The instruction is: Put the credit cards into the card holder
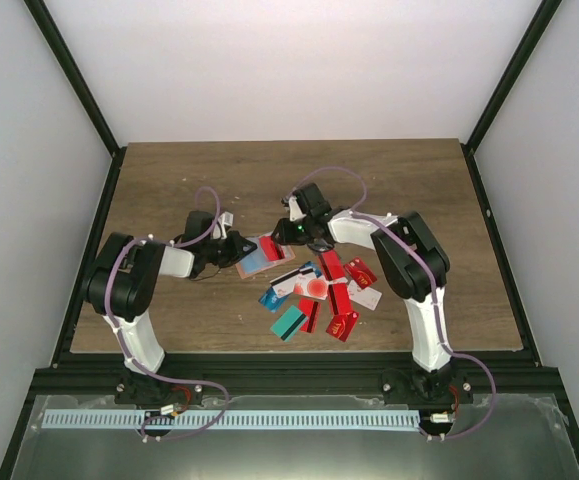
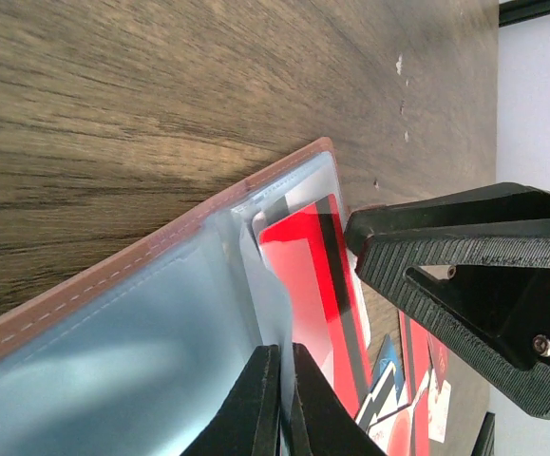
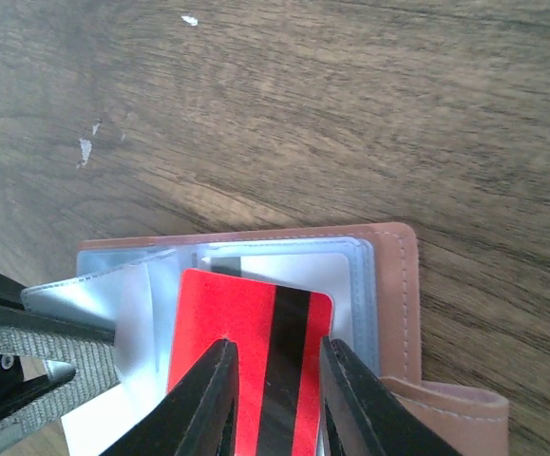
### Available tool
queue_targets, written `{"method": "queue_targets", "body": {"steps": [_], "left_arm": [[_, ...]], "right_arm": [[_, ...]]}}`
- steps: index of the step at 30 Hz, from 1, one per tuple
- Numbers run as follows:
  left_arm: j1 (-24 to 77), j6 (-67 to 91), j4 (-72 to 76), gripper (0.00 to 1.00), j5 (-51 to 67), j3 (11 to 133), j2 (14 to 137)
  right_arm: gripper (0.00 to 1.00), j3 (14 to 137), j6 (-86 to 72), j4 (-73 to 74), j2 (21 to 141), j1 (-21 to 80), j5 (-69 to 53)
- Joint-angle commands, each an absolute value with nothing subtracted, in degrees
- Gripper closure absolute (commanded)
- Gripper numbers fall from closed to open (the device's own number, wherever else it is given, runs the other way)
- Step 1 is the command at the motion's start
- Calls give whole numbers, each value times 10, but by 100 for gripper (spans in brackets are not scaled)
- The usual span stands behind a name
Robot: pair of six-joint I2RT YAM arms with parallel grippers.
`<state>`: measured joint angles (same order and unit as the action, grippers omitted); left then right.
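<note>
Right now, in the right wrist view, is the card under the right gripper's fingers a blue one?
No, the card under the right gripper is red with a black stripe, over the card holder.

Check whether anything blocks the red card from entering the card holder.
Nothing visible does. The left end effector pinches a clear sleeve; the red card under the right end effector lies over the card holder.

I see a salmon-brown card holder [image 3: 398, 275] with pale stitching and cloudy grey-blue sleeves, a red card [image 3: 218, 309] with a black stripe, and red, white, blue and teal credit cards [image 1: 329, 295] on a grainy brown table [image 1: 269, 170].
</note>
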<state>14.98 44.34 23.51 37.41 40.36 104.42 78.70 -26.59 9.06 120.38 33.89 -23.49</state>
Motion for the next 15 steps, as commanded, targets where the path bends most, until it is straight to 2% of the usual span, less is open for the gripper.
{"method": "queue_targets", "body": {"steps": [1,9,15], "left_arm": [[148,432,247,96,381,398,1051],[148,432,249,93,382,398,1053],[148,432,248,80,384,398,1052]], "right_arm": [[74,781,-257,111,1216,343,-208],[74,780,-259,113,1220,352,-216],[74,772,-276,97,1218,359,-245]]}}
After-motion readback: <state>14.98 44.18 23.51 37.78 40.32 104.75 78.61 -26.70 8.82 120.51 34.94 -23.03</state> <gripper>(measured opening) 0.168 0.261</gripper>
